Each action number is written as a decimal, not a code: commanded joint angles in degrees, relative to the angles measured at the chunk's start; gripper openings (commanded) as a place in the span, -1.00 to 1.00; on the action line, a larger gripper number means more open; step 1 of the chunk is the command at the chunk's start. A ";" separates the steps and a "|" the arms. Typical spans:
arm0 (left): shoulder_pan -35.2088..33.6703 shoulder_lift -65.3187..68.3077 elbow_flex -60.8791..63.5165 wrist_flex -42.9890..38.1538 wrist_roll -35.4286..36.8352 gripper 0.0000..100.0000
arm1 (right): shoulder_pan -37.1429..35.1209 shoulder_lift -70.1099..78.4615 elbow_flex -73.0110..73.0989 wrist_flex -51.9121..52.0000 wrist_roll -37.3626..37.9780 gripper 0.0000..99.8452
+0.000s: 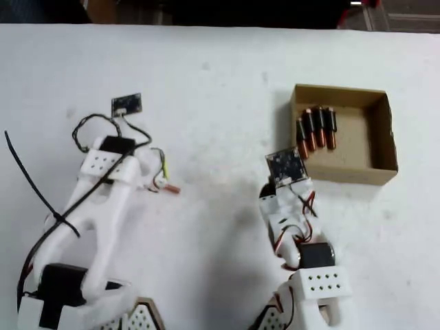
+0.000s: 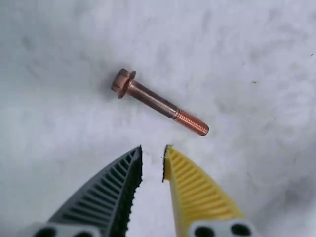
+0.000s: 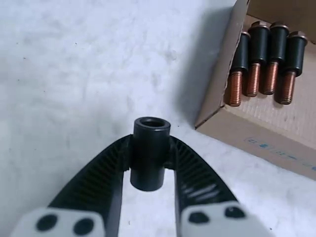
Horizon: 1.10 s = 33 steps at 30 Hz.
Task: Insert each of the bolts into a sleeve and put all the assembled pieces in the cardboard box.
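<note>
Your right gripper (image 3: 149, 148) is clamping a sleeve (image 3: 150, 129), bore exposed for insertion. Your left gripper (image 2: 153, 150), barely parted and empty, is hovering by the bolt (image 1: 170, 187) lying left of centre overhead.

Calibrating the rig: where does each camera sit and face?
High view: fixed overhead, looking down on white left arm, right arm and the cardboard box.
Left wrist view: wrist-mounted, looking down past the left gripper at a copper bolt.
Right wrist view: wrist-mounted, looking past the right gripper, shut on a black cylindrical sleeve, toward the box.
Shared: the box's four sleeved bolts, in high and right wrist views.
</note>
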 commanded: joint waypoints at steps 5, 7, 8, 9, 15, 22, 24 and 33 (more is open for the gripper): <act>-0.13 -2.24 0.00 -0.79 7.82 -0.79 | 0.48 -1.01 -0.26 -1.63 0.09 -0.97; -0.13 -2.24 0.00 -1.14 12.40 -0.79 | 0.48 -1.01 -0.26 -1.63 0.09 -0.97; -0.13 -2.24 0.00 -1.14 13.98 -0.79 | 0.48 -1.01 -0.26 -1.63 0.09 -0.97; -0.13 -2.24 0.00 -1.14 14.95 -0.79 | 0.48 -1.01 -0.26 -1.63 0.09 -0.97; -0.13 -2.15 1.58 -1.67 17.76 -0.79 | 0.48 -1.01 -0.26 -1.63 0.09 -0.97; -0.22 -2.15 7.65 -11.16 17.76 -0.79 | 0.48 -1.01 -0.26 -1.63 0.09 -0.97; -0.22 -2.15 8.88 -13.01 17.76 -0.79 | 0.48 -1.01 -0.26 -1.63 0.09 -0.97; -0.22 -2.15 9.67 -13.54 19.60 -0.29 | 0.48 -1.01 -0.18 -1.63 0.09 -0.97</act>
